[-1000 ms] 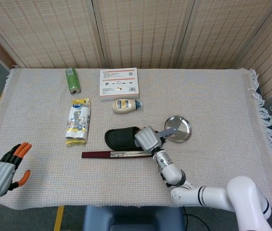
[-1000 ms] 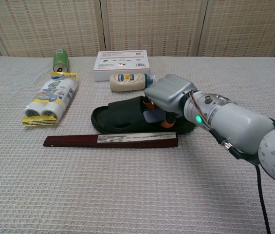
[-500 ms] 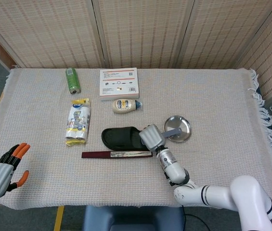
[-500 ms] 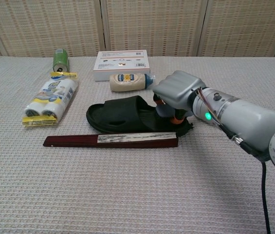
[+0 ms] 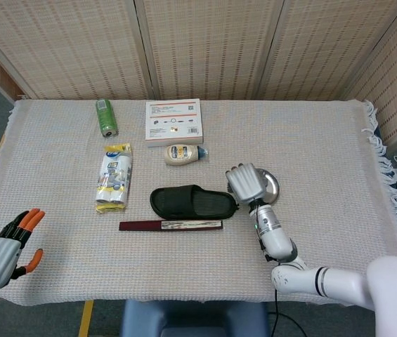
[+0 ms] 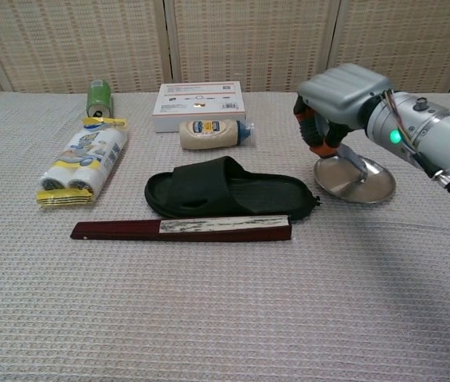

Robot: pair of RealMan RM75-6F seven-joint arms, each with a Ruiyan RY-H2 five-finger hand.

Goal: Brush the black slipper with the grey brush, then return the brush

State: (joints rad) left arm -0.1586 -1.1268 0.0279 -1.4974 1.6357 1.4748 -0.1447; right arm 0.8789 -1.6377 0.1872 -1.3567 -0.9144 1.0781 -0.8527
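The right hand (image 6: 338, 99) hangs above the tabletop (image 6: 209, 318) with its fingers (image 6: 318, 127) curled in around a grey brush (image 6: 350, 157), whose handle slants down from them onto a metal dish (image 6: 356, 181) right below. Left of the fingers and lower lies the black slipper (image 6: 226, 189), apart from them, with a dark red strip (image 6: 181, 229) along its near side.

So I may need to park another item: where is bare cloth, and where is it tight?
Bare cloth lies along the near edge below the long dark stick, and on the far right beyond the metal dish. It is crowded around the black slipper, with the stick just in front, the right hand over the dish, and the roll pack, bottle and box behind.
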